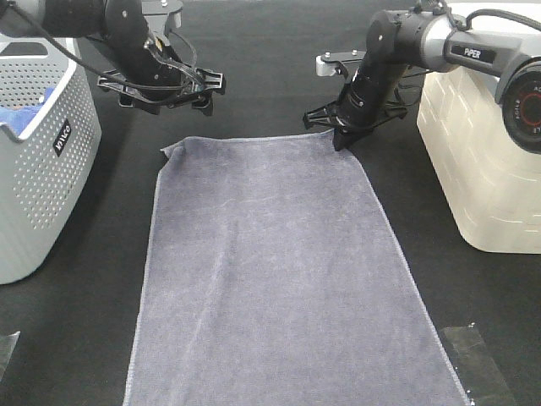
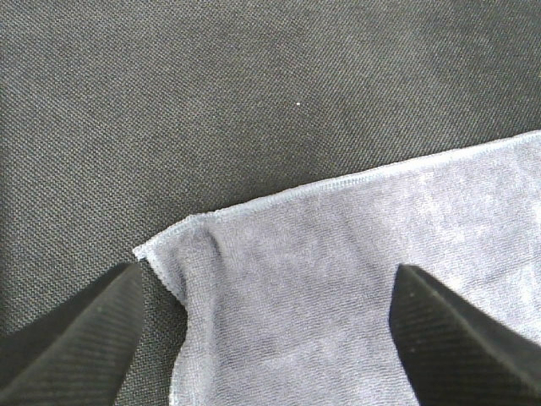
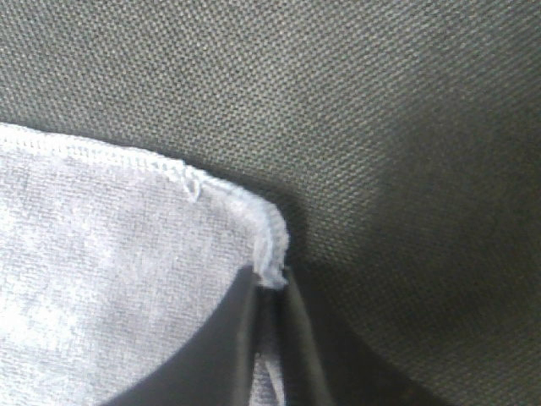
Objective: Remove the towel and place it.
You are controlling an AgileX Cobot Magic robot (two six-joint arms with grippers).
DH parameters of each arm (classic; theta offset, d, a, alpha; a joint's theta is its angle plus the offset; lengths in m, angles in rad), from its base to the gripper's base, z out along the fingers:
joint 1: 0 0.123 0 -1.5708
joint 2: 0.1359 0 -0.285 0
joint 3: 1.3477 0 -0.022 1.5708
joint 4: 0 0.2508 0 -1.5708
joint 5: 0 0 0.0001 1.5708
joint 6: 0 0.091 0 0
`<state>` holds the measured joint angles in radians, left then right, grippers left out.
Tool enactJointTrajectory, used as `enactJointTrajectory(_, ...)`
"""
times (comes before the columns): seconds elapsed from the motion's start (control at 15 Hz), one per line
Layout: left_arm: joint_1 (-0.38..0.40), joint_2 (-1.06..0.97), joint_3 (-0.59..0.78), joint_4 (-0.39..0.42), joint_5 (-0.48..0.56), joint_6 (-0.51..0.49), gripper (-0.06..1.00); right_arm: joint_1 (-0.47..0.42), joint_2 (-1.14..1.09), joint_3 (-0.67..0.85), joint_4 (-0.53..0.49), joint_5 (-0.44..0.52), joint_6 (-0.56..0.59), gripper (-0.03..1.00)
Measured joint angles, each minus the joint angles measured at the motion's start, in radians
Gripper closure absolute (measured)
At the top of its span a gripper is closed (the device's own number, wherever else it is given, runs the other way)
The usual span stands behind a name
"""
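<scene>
The greyish-purple towel (image 1: 270, 271) lies spread flat on the black table, running from the middle toward the near edge. My right gripper (image 1: 340, 140) is down at the towel's far right corner. In the right wrist view its fingers (image 3: 241, 338) are pressed together with the corner of the towel (image 3: 127, 279) pinched between them. My left gripper (image 1: 165, 91) hovers open just beyond the far left corner. In the left wrist view its fingertips (image 2: 76, 347) stand wide apart on either side of that corner of the towel (image 2: 338, 279), with nothing held.
A grey perforated basket (image 1: 38, 161) holding a bright blue cloth (image 1: 21, 114) stands at the left. A white basket (image 1: 486, 161) stands at the right. Strips of clear tape (image 1: 473, 364) lie on the table near the front right.
</scene>
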<state>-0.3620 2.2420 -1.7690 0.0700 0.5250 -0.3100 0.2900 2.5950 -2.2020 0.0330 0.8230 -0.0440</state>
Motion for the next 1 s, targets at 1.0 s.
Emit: enactJointTrajectory(1.0,0.000,0.000,0.000,0.001,0.026,-0.028,0.19,0.000,-0.070,-0.001,-0.072,0.028,0.016,0.97)
